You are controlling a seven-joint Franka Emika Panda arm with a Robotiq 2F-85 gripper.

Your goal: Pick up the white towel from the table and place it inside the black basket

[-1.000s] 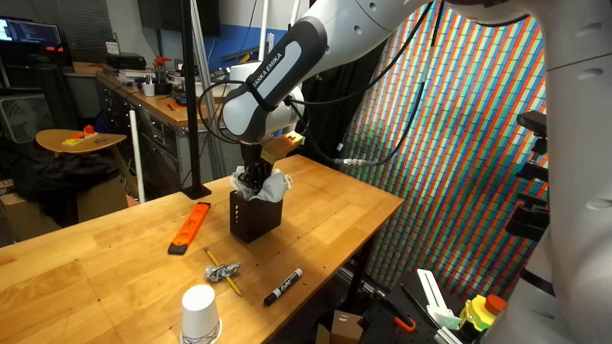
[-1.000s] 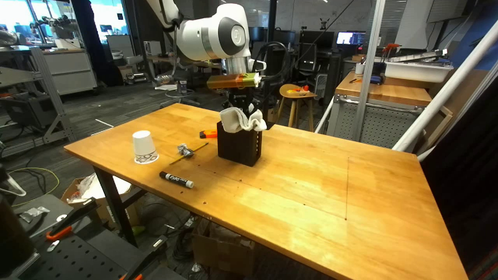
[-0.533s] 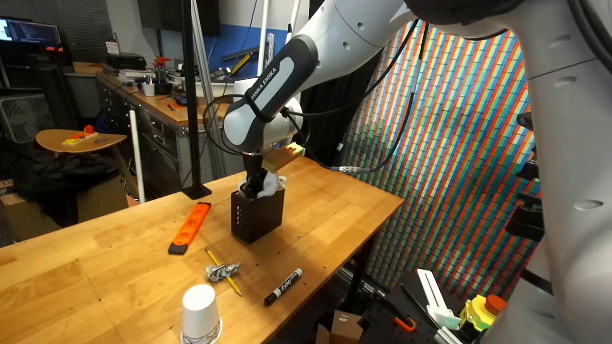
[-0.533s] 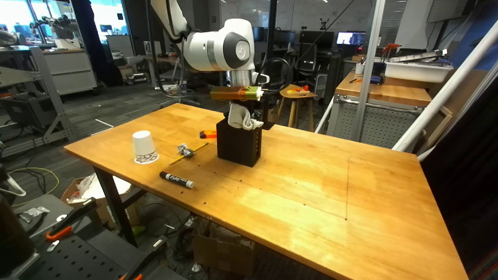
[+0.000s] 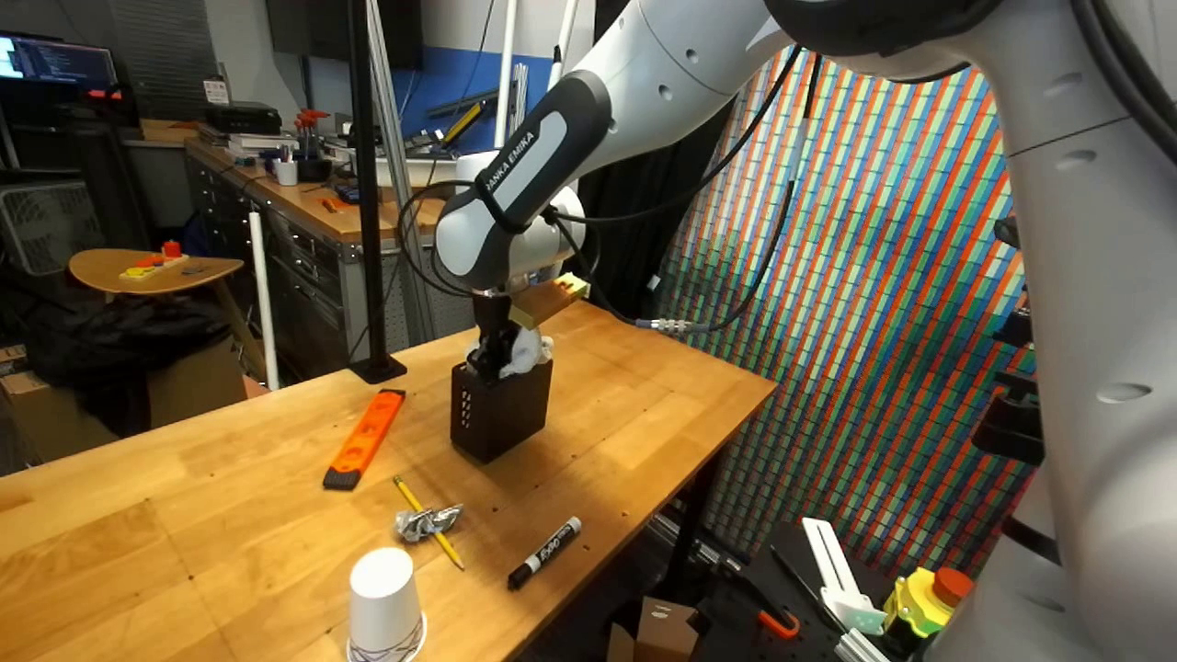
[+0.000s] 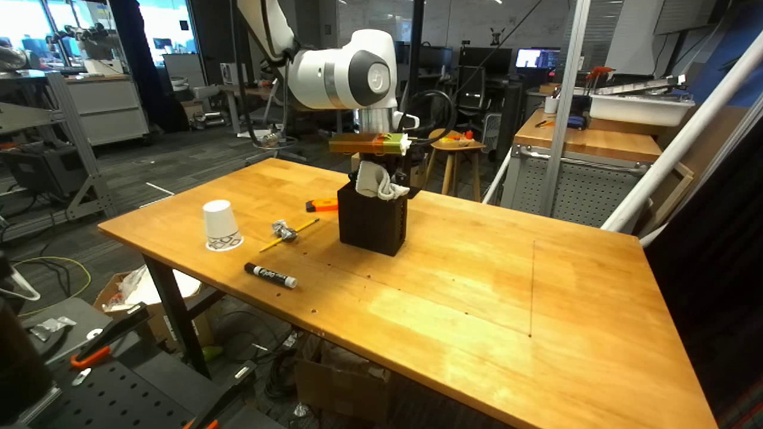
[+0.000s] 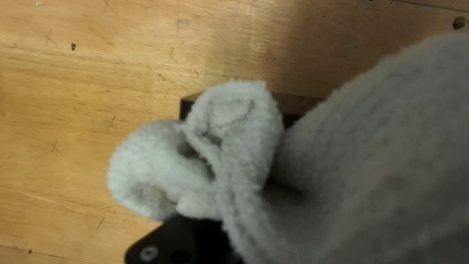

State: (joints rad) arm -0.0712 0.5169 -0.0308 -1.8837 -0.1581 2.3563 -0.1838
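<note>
The black basket [image 5: 501, 409] stands upright on the light-wood table [image 5: 303, 542]; it also shows in an exterior view [image 6: 371, 223]. The white towel [image 5: 526, 352] is bunched in the basket's opening. In an exterior view part of the towel [image 6: 372, 180] sticks up above the rim and a fold hangs over it. My gripper [image 5: 494, 357] points down into the basket mouth, in among the towel. In the wrist view the towel [image 7: 238, 146] fills the middle and right and hides the fingertips. One black finger part shows at the bottom. Whether the jaws are open or shut is hidden.
An orange tool [image 5: 365, 439] lies beside the basket. A pencil with crumpled foil [image 5: 428, 522], a black marker [image 5: 544, 553] and an upside-down white cup [image 5: 384, 598] are on the table. A black post [image 5: 375, 366] stands at the table's edge.
My gripper has come down into the basket mouth and the towel has sunk lower with it. The basket has shifted slightly to the right in both exterior views, with the arm moving the same way.
</note>
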